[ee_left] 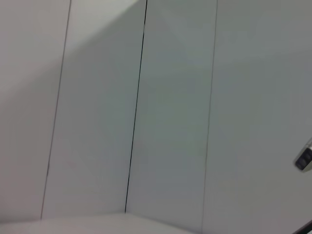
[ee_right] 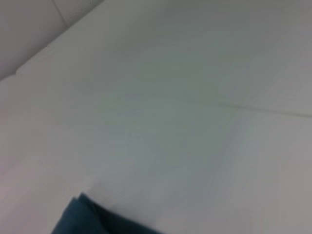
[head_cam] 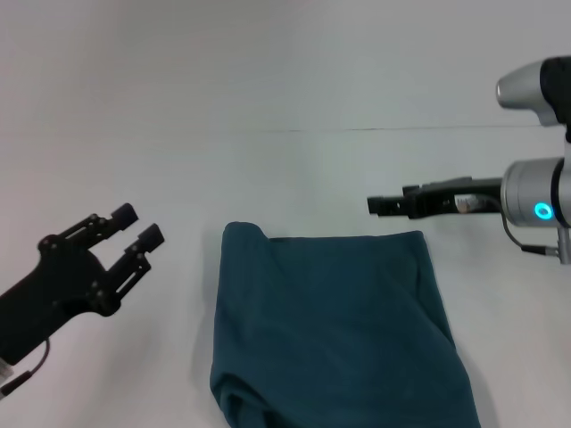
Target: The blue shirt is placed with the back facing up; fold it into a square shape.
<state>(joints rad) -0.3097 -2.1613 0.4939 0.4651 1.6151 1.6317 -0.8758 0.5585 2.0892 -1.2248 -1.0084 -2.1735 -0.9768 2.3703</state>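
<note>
The blue shirt lies folded into a rough rectangle on the white table, at the near middle of the head view, its plain side up. Its left edge is rolled and bunched near the front corner. One corner of the shirt shows in the right wrist view. My left gripper hovers open to the left of the shirt, apart from it and holding nothing. My right gripper is seen edge-on just beyond the shirt's far right corner, pointing left, not touching the cloth.
A thin seam runs across the table behind the shirt. The left wrist view shows mostly pale wall panels with dark vertical joints. White tabletop fills most of the right wrist view.
</note>
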